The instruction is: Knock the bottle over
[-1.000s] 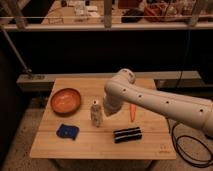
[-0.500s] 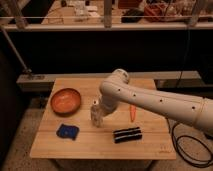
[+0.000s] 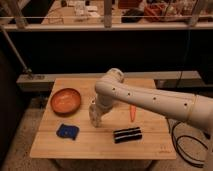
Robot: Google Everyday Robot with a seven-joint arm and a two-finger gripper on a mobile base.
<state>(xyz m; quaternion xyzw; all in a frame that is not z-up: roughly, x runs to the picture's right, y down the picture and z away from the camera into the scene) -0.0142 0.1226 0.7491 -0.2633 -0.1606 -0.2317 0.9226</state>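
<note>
Bottle [image 3: 93, 112]: standing, mid-counter [image 3: 150, 146]. Claw [image 3: 100, 117]: fingers together, level with the bottle's top, contact unclear. Closed probably for shoving it over, not gripping.

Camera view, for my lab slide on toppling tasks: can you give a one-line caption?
The arm's shut gripper sits right at the small bottle on a wooden table, orange bowl nearby.

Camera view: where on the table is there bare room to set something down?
Free: table end beyond the carrot and black bar; front strip between blue item and bar. Crowded: centre-left, where the shut gripper sits by the bottle, orange bowl beside.
</note>
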